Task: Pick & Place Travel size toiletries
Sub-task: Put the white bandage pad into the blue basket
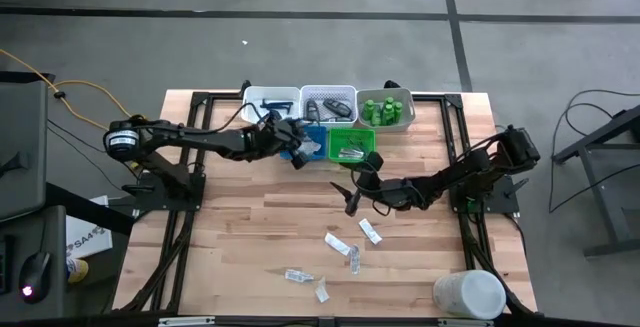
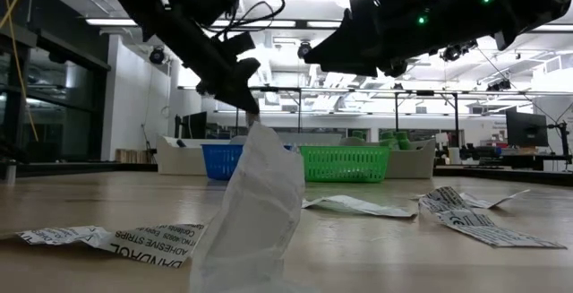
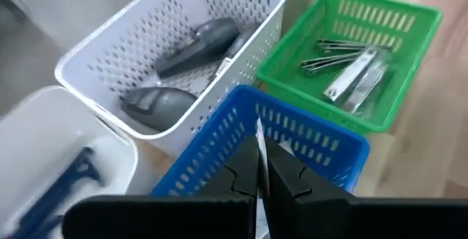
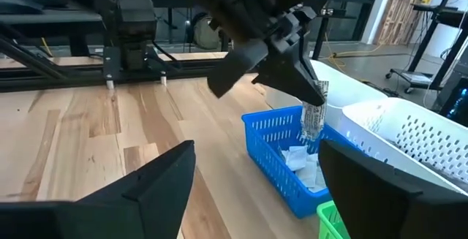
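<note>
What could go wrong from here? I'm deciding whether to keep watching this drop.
1. The left gripper, shut on a thin white paper packet above the blue slotted plastic basket, could let it flutter outside, since the packet is light.
2. The open right gripper is close beside the green slotted plastic basket and might nudge it.

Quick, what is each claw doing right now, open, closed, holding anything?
Left claw: closed on a small packet, hanging above the blue basket.
Right claw: open, holding nothing, above the table.
</note>
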